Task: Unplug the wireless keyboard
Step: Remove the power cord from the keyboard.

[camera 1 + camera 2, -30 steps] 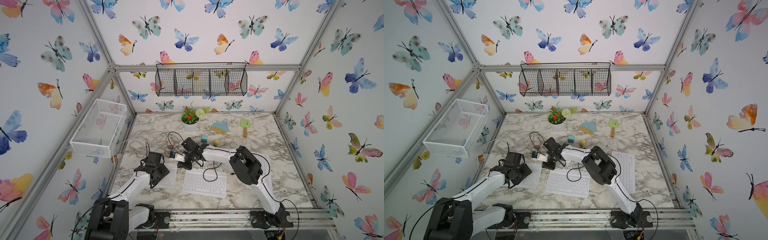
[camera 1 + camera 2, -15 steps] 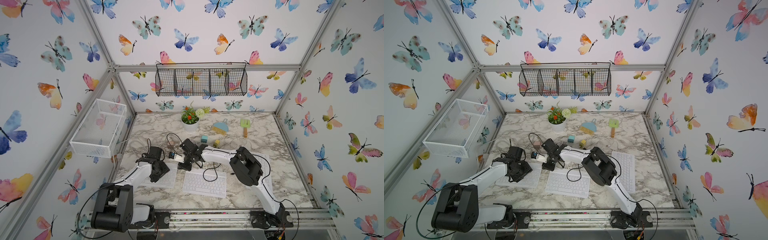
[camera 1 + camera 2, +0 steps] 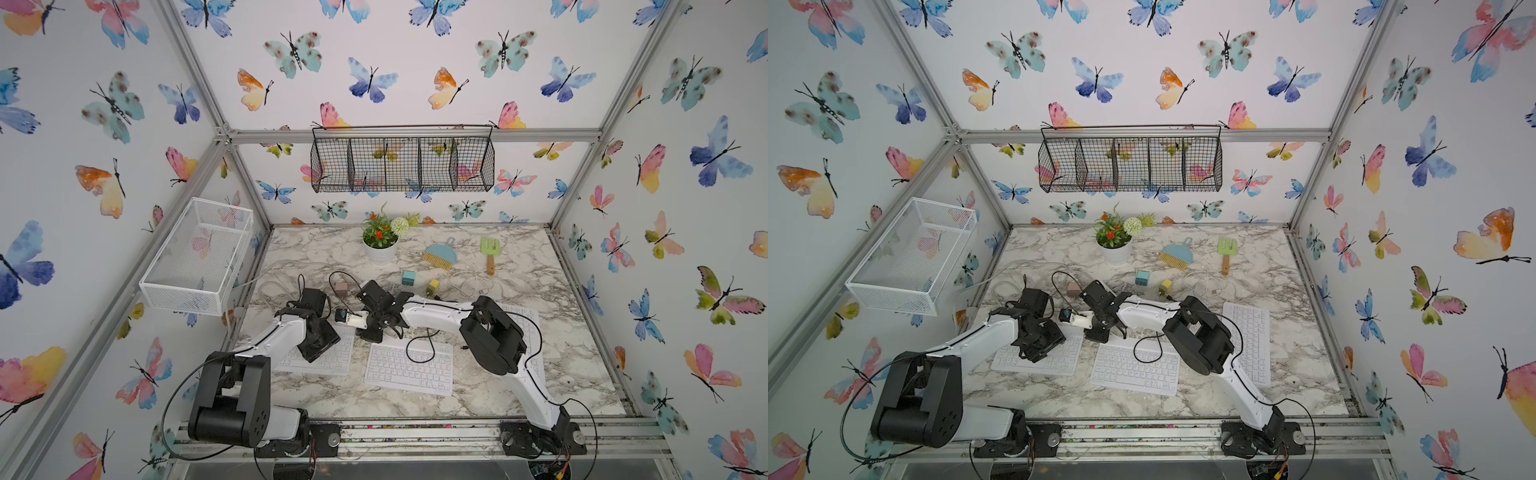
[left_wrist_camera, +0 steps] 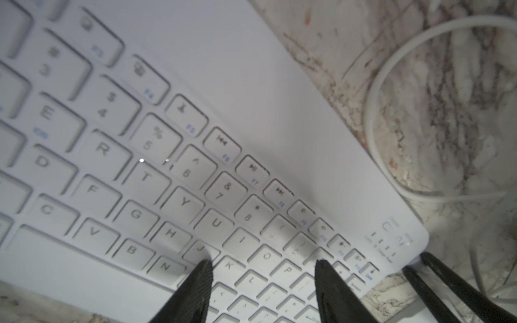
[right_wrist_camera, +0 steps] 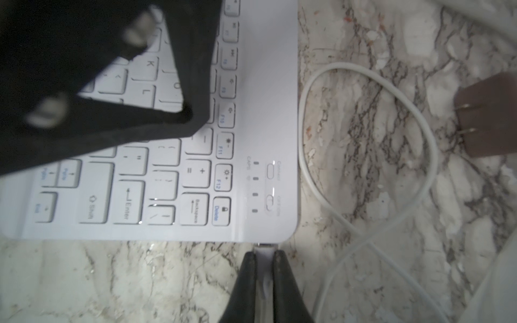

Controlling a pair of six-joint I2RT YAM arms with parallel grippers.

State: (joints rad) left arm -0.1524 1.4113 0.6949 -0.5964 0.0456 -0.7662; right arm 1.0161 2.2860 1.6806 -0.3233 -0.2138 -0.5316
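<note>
pull straight right, with right gripper (image 5: 264, 260) pinched on the white plug (image 5: 265, 247) in the near-left keyboard (image 5: 260, 112), far-right corner. press left gripper (image 4: 263, 265), jaws apart, down on its keys against sliding.

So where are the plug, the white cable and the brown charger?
plug (image 5: 265, 256), right wrist view, its white body.
cable (image 5: 301, 145), right wrist view, its loop.
charger (image 5: 492, 117), right wrist view, its brown body.
</note>
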